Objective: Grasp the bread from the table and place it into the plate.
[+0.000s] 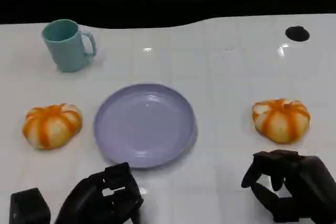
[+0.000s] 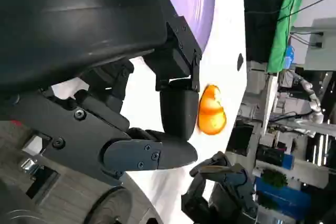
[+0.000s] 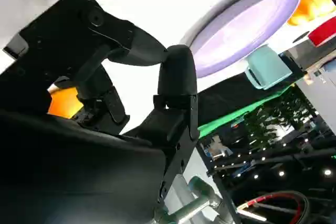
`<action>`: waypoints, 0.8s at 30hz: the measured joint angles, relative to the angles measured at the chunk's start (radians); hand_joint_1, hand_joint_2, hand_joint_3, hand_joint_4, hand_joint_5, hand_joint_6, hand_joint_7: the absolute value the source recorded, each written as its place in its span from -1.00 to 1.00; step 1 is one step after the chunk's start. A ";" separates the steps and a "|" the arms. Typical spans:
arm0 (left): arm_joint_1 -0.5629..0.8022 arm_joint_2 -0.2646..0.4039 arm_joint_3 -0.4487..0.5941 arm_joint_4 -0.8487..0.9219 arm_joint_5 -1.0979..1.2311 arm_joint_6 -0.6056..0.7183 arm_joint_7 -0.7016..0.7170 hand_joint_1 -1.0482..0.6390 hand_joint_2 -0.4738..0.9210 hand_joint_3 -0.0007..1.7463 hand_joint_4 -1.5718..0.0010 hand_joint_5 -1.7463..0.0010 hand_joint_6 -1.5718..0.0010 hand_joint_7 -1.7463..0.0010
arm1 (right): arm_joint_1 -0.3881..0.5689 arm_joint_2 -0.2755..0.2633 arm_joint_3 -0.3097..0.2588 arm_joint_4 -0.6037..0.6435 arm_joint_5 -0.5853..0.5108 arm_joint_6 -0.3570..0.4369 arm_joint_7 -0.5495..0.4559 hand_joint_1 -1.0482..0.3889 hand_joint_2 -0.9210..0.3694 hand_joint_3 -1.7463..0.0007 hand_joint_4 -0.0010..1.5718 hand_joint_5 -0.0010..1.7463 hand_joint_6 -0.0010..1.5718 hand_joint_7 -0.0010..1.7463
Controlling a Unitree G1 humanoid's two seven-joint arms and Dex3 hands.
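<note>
Here my right hand (image 1: 291, 184), empty with fingers closed, waits at six o'clock of the right bread (image 1: 281, 119), ready to grasp it for the plate (image 1: 113, 129).

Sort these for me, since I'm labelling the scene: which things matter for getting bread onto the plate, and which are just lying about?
For the job: bread on the left, bread on the right, plate.

Lying about: teal mug, black round spot on the table.

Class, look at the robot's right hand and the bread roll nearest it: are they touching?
Apart. In the head view, a strip of white table shows between the right hand and the bread roll.
</note>
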 measured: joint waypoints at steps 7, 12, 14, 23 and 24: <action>0.000 0.000 0.000 0.000 0.000 0.000 0.000 -0.45 0.70 -0.33 0.00 -1.00 0.04 -0.64 | 0.000 0.000 0.000 0.000 0.000 0.000 0.000 0.20 -0.14 -0.36 0.11 0.99 0.06 0.42; 0.000 0.000 0.000 0.000 0.000 0.000 0.000 -0.48 0.70 -0.35 0.01 -1.00 0.04 -0.64 | 0.000 0.000 0.000 0.000 0.000 0.000 0.001 0.21 -0.14 -0.35 0.12 1.00 0.06 0.44; 0.000 0.000 0.000 0.000 -0.001 0.001 0.000 -0.48 0.72 -0.36 0.00 -1.00 0.04 -0.63 | 0.000 0.000 0.000 0.000 0.000 0.000 0.001 0.21 -0.14 -0.35 0.12 1.00 0.06 0.45; -0.001 -0.001 0.001 0.001 -0.001 0.001 0.000 -0.48 0.73 -0.39 0.01 -1.00 0.04 -0.63 | 0.000 0.001 0.000 0.000 0.012 0.010 0.013 0.19 -0.14 -0.37 0.12 1.00 0.06 0.45; -0.001 -0.001 0.001 0.001 -0.001 0.001 0.000 -0.49 0.74 -0.39 0.01 -1.00 0.04 -0.64 | 0.000 0.001 0.000 0.000 0.012 0.010 0.013 0.19 -0.14 -0.37 0.12 1.00 0.06 0.44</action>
